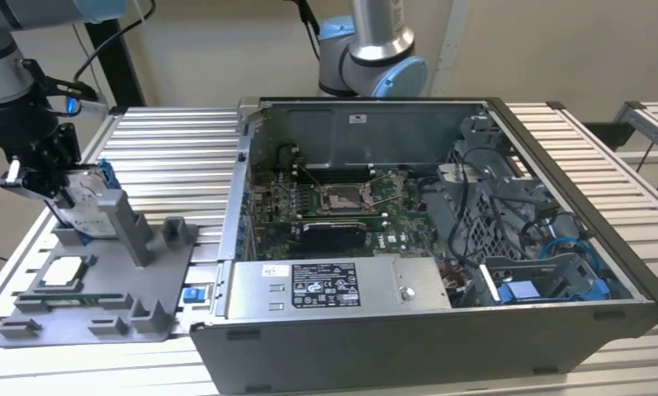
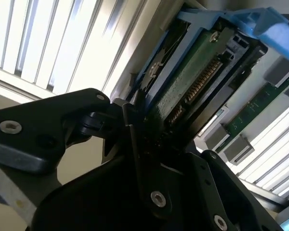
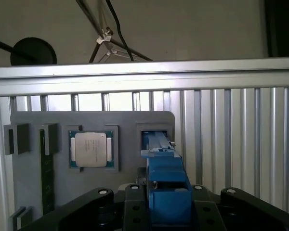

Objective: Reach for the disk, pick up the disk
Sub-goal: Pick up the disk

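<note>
While the gripper (image 1: 55,194) clamps the disk (image 1: 90,208) at the far edge of the grey tray (image 1: 97,285), pickup looks underway; lifting needs a straight pull.

Slatted metal table (image 1: 174,157) carries grey fixture plate (image 1: 158,285), open computer case (image 1: 417,346); close but not touching.

Silver-grey metal hard drive (image 1: 84,202) edged with blue plastic rails (image 3: 166,185), green circuit board (image 2: 192,82) face. Matte black tool (image 1: 51,177). Flat grey plastic tray (image 1: 97,305). Square silver processor chip (image 3: 90,149), green-bordered. Silver ribbed metal tabletop (image 1: 174,148).
</note>
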Controlling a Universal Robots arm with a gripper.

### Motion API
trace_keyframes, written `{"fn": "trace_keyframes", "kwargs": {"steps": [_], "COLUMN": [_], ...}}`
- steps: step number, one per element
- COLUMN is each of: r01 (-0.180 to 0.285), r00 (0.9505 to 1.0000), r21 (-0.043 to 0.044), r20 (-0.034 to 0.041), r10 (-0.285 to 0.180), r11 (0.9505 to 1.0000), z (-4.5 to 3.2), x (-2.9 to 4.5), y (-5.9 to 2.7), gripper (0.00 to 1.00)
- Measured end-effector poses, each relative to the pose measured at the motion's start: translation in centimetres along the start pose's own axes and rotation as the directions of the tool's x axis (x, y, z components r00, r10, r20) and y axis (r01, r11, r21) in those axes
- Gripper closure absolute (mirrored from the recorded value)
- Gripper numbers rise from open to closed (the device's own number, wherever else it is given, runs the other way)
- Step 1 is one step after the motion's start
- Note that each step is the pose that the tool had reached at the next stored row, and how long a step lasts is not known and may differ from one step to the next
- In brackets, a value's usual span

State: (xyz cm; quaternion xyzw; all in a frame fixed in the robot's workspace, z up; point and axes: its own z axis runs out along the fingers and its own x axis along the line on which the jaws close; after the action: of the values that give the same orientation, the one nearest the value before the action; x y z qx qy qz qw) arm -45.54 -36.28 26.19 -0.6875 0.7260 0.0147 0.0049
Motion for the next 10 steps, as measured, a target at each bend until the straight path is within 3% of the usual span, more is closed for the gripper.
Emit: {"fn": "trace_keyframes", "kwargs": {"steps": [10], "r01": [0.000], "r00": [1.0000], "r21": [0.0002], "r20": [0.0004], "r10": [0.000], "r11": [1.0000], "z": [0.00], "x": [0.01], "y": [0.00], "gripper": [1.00]}}
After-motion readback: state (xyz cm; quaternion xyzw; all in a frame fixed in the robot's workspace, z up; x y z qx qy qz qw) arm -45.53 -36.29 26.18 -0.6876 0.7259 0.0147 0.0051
